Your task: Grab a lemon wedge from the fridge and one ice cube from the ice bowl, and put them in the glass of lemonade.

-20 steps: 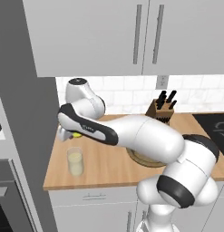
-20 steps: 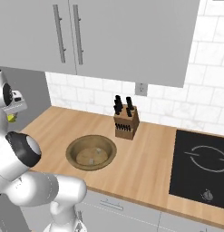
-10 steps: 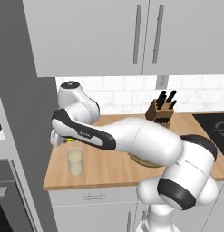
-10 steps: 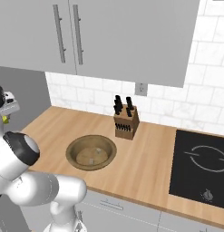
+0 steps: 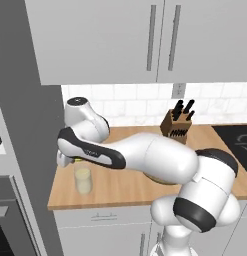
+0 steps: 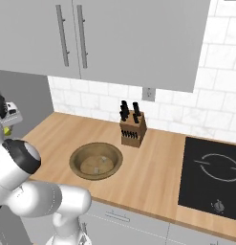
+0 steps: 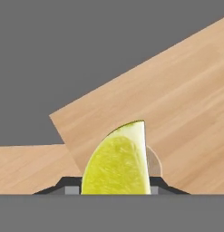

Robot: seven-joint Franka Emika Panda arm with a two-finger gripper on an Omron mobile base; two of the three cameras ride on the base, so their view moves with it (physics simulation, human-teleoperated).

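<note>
Jaws closed on lemon wedge [image 7: 117,161], held above glass of lemonade [image 5: 83,180] at tabletop [image 5: 125,185] left end, likely lining up the drop. Ice bowl [image 6: 96,161] mid-tabletop, cube there not yet fetched. Knife block [image 6: 133,130] behind bowl.

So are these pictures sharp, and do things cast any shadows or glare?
Left base view: crisp, flat even light, no glare on the glass of lemonade. Right base view: the ice bowl casts hardly any shadow. Hand view: the lemon wedge in the end effector looks sharp.
</note>
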